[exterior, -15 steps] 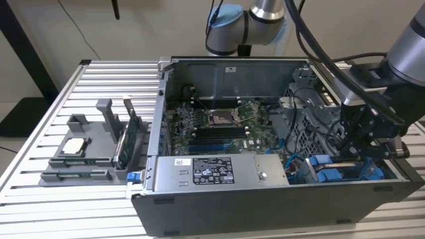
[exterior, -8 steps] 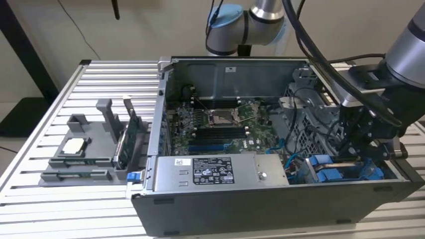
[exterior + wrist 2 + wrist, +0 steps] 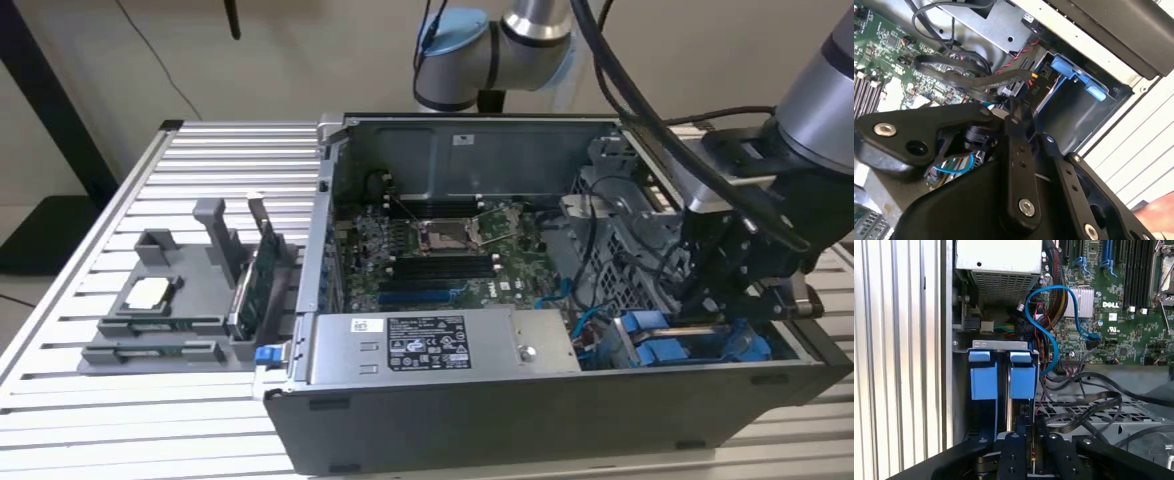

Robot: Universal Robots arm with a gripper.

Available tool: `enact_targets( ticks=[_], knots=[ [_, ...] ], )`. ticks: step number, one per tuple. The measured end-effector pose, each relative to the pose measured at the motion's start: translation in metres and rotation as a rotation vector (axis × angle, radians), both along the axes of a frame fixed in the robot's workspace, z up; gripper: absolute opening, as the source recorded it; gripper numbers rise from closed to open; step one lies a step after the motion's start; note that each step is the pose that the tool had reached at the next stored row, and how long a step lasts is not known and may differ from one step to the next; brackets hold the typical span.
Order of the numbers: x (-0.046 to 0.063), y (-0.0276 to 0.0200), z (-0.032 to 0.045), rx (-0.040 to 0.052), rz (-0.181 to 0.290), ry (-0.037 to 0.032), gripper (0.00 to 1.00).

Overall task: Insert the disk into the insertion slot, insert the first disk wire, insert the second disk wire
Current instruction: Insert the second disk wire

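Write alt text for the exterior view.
An open computer case lies on a slatted table, and the robot arm reaches down into its corner at the exterior view's right, where blue carrier tabs sit by the pincer. The motherboard and a grey power supply fill the rest; a grey parts holder stands beside the case.

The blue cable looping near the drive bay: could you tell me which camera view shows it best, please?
The first wrist view: the blue cable shows there as a whole loop over the motherboard. The second wrist view catches a short blue loop behind the gripper's linkage, perhaps the same cable. The exterior view shows a thin blue strand.
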State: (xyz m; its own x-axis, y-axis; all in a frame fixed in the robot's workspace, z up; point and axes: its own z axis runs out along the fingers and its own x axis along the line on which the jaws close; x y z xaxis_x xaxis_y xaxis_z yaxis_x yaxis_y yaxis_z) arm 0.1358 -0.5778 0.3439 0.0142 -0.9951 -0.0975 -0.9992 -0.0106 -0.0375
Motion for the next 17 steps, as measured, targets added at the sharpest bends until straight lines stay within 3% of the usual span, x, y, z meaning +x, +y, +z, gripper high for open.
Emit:
enact_targets(
  ticks=[5,12,17],
  knots=[
    [0.0,0.0,0.0193,0.0007,0.0,0.0001,0.24],
    [0.0,0.0,0.0406,0.0005,-0.002,0.0,0.24],
    [0.0,0.0,0.0441,0.0008,-0.001,0.0001,0.24]
  ],
)
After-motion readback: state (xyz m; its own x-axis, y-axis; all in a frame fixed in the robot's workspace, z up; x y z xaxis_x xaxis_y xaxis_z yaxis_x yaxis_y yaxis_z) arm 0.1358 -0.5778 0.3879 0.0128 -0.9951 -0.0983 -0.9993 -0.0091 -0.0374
